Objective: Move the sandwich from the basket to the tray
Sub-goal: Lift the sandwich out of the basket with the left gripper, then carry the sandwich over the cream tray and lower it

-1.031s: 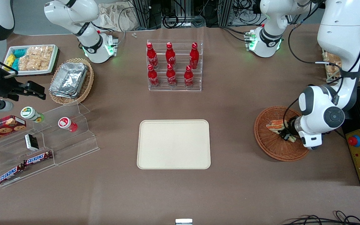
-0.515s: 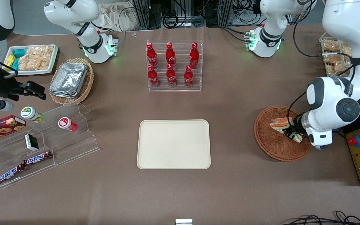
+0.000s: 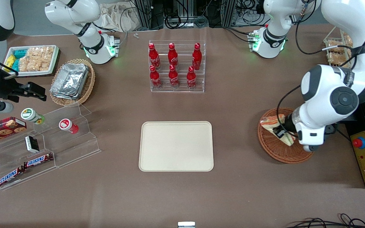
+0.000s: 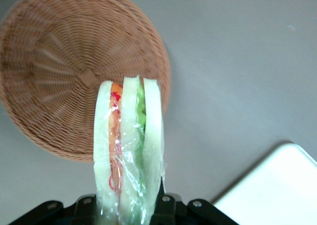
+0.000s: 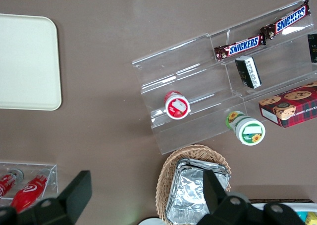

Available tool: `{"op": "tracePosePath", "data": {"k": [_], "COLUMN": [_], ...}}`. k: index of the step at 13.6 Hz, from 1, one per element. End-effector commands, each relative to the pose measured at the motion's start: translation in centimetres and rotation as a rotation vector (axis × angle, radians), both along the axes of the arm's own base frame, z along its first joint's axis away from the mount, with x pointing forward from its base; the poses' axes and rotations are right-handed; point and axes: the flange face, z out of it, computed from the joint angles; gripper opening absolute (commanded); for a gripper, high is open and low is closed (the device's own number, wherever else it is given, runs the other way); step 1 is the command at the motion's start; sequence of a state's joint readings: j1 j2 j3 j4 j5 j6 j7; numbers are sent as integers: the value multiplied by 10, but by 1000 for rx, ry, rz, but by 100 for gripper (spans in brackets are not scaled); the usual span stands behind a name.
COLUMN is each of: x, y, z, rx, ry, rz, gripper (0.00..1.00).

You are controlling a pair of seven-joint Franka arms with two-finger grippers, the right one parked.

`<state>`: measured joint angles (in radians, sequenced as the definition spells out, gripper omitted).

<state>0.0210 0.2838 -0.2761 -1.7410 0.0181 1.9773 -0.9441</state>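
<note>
- A brown table [image 3: 239,104] fills the scene, with cable clutter along its 12 o'clock edge in the front view.
- The tray [image 3: 176,146] lies flat near the table's middle, nothing on it; a corner of it also shows from the left wrist [image 4: 277,185].
- The basket [image 3: 280,148] sits toward the working arm's end of the table, at about 3 o'clock from the tray and well apart from it.
- The gripper [image 3: 282,131] hangs over the basket, clamped tight on the sandwich [image 3: 272,122].
- In the left wrist view the sandwich [image 4: 130,150] stands on edge, lifted clear of the wicker [image 4: 59,76], its wrapped end pinched between the fingers; the orange-red and green layers show between the bread slices.
- A clear rack of red bottles [image 3: 176,68] stands at 12 o'clock from the tray.
- A tan basket of foil containers [image 3: 71,81] sits toward the parked arm's end, at about 10 o'clock from the tray.
</note>
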Motion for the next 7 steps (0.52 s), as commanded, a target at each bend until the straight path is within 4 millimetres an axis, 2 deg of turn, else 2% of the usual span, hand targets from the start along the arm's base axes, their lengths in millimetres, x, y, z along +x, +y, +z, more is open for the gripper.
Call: {"op": "tracePosePath", "data": {"k": [1, 4, 6, 7], "x": [-6, -17, -16, -13], "y": [-43, -98, -135, -147], "z": [12, 15, 2, -5], "rx": [-13, -25, -7, -11], "ry": [-3, -23, -33, -30], "rz": [-76, -182, -283, -304], "gripper": [31, 28, 29, 29]}}
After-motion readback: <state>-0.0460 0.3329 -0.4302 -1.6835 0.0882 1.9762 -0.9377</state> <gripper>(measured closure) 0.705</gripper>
